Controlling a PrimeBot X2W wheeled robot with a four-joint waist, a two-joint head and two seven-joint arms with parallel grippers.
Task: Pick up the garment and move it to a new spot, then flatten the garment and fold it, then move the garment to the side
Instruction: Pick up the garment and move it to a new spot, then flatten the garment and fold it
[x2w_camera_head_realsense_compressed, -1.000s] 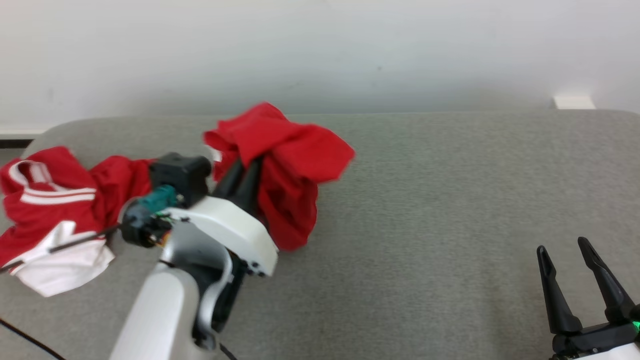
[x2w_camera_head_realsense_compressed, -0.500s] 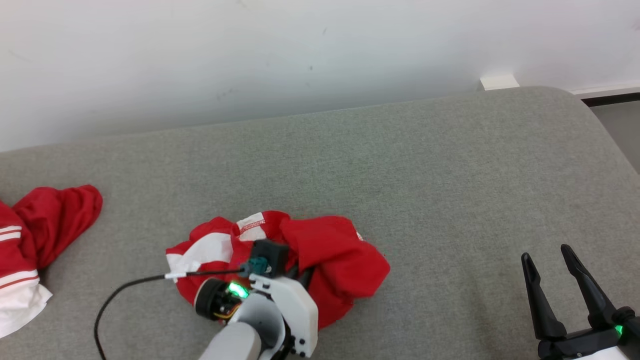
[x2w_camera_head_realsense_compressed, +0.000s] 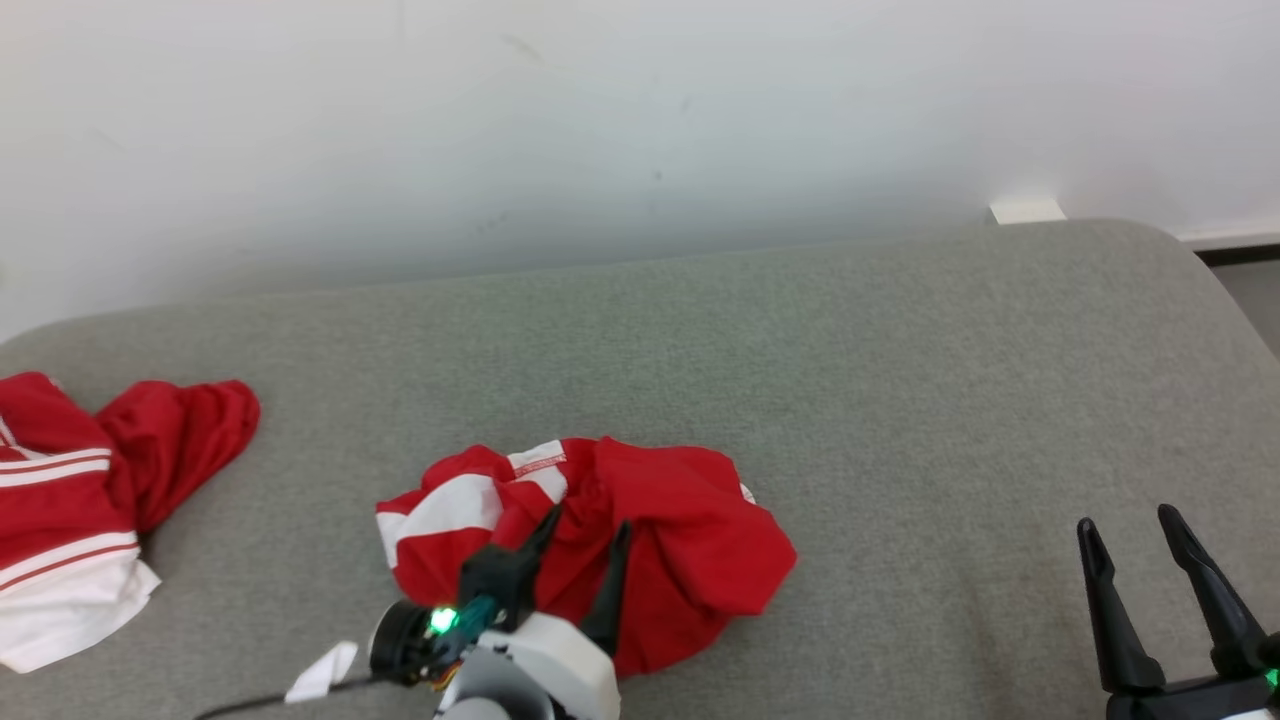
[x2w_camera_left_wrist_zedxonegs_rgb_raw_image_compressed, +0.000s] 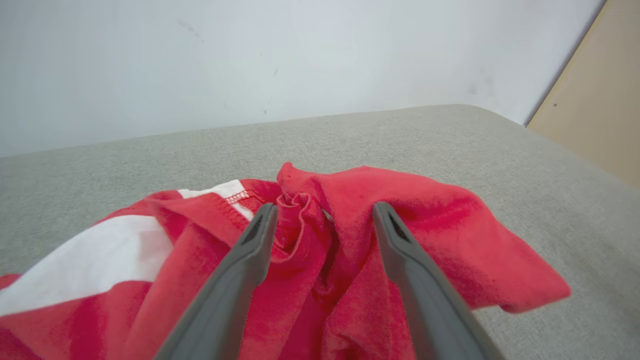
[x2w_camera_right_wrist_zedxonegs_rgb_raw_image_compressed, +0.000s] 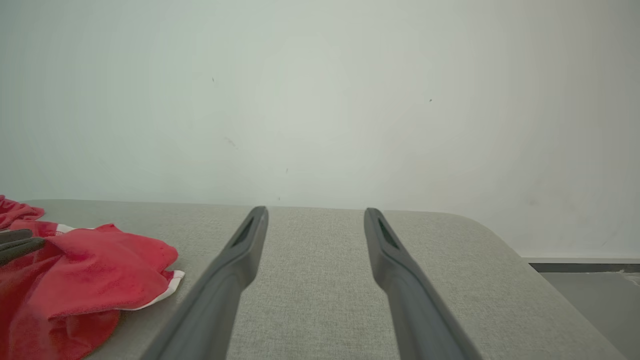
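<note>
The garment (x2w_camera_head_realsense_compressed: 640, 540), red with white stripes, lies crumpled in a heap near the middle of the grey cushioned surface (x2w_camera_head_realsense_compressed: 900, 400). My left gripper (x2w_camera_head_realsense_compressed: 588, 525) stands open at the heap's near side, its two dark fingers spread over a bunched red fold. In the left wrist view that gripper (x2w_camera_left_wrist_zedxonegs_rgb_raw_image_compressed: 322, 212) straddles the garment (x2w_camera_left_wrist_zedxonegs_rgb_raw_image_compressed: 425, 220) with the fold loose between the jaws. My right gripper (x2w_camera_head_realsense_compressed: 1130, 525) is open at the lower right, well clear of the cloth, and in its own view (x2w_camera_right_wrist_zedxonegs_rgb_raw_image_compressed: 315, 212) nothing lies between its fingers; the garment (x2w_camera_right_wrist_zedxonegs_rgb_raw_image_compressed: 85, 280) shows at the left there.
A second red and white garment (x2w_camera_head_realsense_compressed: 70, 500) lies at the surface's far left edge. A white wall (x2w_camera_head_realsense_compressed: 640, 130) backs the surface. A small white tag on a black cable (x2w_camera_head_realsense_compressed: 320, 672) sits by my left wrist. Bare cushion stretches to the right.
My left gripper carried the red garment down onto the cushion, then let go and opened, its fingers now spread over the heap. The head camera shifted. The right gripper stayed open.
</note>
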